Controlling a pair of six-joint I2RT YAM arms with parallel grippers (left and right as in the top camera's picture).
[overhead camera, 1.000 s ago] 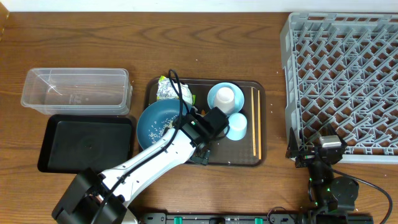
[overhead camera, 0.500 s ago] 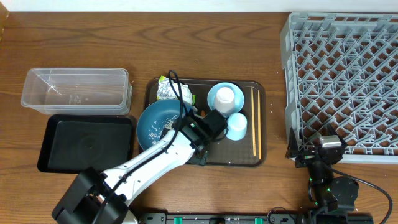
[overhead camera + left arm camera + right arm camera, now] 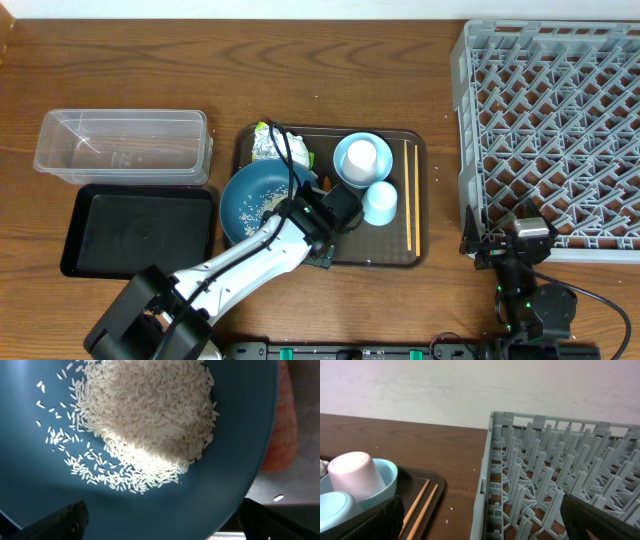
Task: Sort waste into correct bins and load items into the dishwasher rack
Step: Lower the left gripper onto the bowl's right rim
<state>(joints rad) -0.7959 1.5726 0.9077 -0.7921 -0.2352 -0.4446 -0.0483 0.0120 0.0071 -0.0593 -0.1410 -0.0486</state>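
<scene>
The left claw (image 3: 168, 521) hangs spread wide just above the large dark blue bowl (image 3: 255, 195), its two fingertips showing only at the bottom corners of the wrist view, and nothing is gripped between them. The heap of rice (image 3: 145, 410) lies in the bowl directly ahead of the open jaws, with loose grains scattered to one side. The orange carrot (image 3: 280, 425) lies outside the bowl's rim, off toward the right fingertip.

The bowl sits on the brown tray (image 3: 330, 258), with the foil wrapper (image 3: 268, 145) at its far side. The whitish cup (image 3: 362, 155) stands upturned in the small light blue bowl (image 3: 342, 165), the light blue cup (image 3: 381, 202) is just beside them, and the chopsticks (image 3: 410, 195) lie along the tray's right edge.

The clear tub (image 3: 125, 147) and black tray (image 3: 140, 230) sit left of the brown tray, apart from both claws.

The right claw (image 3: 485, 522) is also fully open and empty. It rests at the near left corner of the dishwasher rack (image 3: 560, 120), well apart from the tray's things
</scene>
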